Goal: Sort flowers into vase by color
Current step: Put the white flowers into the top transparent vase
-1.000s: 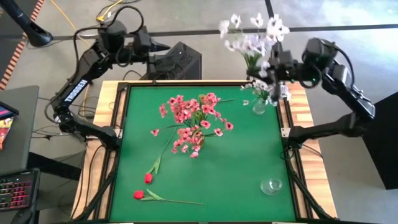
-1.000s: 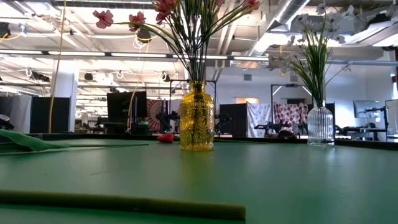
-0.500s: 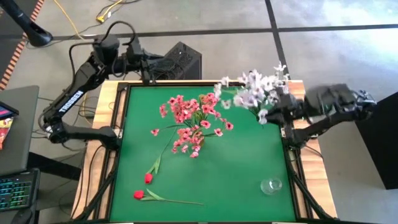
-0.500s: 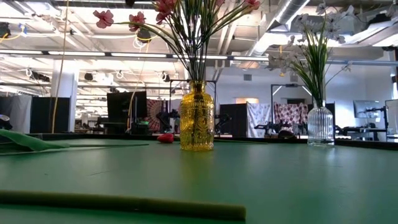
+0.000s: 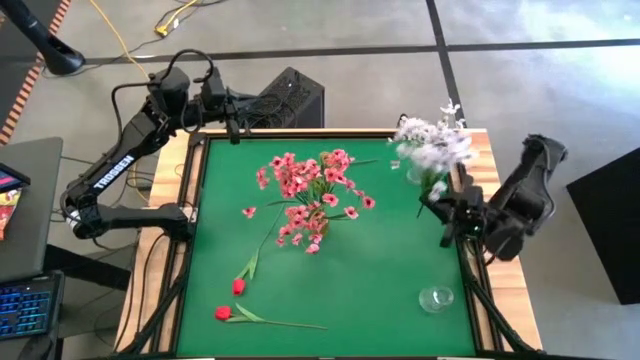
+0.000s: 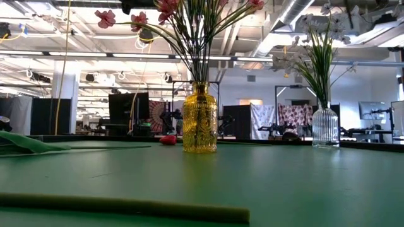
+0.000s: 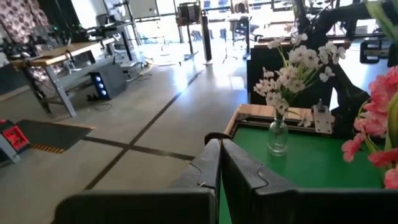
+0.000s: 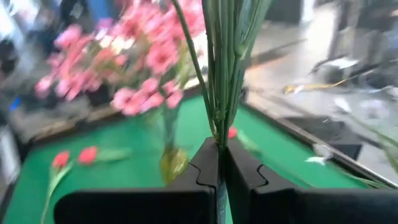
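My right gripper [image 5: 446,212] hangs over the table's right edge, shut on a bunch of white flowers [image 5: 430,150] whose blossoms reach over the far right corner. A clear vase [image 7: 278,135] with more white flowers [image 6: 319,47] stands at that corner. Pink flowers [image 5: 308,192] stand in a yellow vase [image 6: 199,120] at mid-table. Two red buds [image 5: 238,285] [image 5: 222,312] lie on their sides near the front left. My left gripper [image 7: 219,143] is shut on nothing above the far left corner [image 5: 236,112]. My right gripper pinches several thin green stems [image 8: 219,127] of the white bunch between its two fingers. The fingers come about level from the table's right side and lie across the stems. The bunch is lifted clear and slants from the fingers toward the far edge.
An empty clear glass vase [image 5: 436,298] stands near the front right corner. The green mat [image 5: 390,260] is bare between the yellow vase and that glass. A black box [image 5: 290,98] sits behind the far edge.
My right gripper has dropped from high above the far right corner and swung along the right edge toward the near side, rolling its wrist. The white bunch has come down with it and tipped from upright to slanting. My left gripper has sunk a little toward the far left corner.
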`<action>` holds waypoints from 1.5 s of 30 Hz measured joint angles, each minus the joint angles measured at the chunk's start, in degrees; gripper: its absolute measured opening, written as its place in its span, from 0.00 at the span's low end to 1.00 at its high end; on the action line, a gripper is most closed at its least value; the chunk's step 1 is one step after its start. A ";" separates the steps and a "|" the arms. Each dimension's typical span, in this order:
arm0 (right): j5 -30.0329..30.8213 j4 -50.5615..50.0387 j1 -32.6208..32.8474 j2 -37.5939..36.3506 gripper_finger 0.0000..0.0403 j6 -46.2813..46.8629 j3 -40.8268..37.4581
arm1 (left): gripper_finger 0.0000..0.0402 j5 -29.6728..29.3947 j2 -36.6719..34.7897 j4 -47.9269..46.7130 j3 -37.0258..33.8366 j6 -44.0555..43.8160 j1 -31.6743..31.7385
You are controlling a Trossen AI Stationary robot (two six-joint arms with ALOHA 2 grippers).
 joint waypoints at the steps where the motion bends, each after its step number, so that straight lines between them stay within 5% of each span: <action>1: 2.17 -0.18 0.89 0.00 0.09 1.85 -1.33 | 0.00 -0.02 0.01 0.16 0.00 0.00 0.00; 14: 2.93 -0.55 -2.34 1.25 0.09 6.00 -18.10 | 0.00 -0.09 0.01 2.32 0.00 0.07 0.15; 18: 2.75 -1.21 -4.92 1.25 0.09 -2.94 -22.27 | 0.00 -0.09 0.01 2.32 0.00 0.02 0.15; 34: 5.90 2.07 -20.79 1.11 0.09 -9.89 -23.39 | 0.00 -0.08 0.14 2.67 0.02 -1.97 0.15; 42: 3.42 13.29 -10.91 1.62 0.09 -12.73 -23.37 | 0.00 0.33 0.16 2.54 0.00 -3.43 0.15; 45: 10.90 22.09 -5.63 1.29 0.09 -17.03 -23.35 | 0.00 0.35 0.16 2.50 0.02 -3.14 0.15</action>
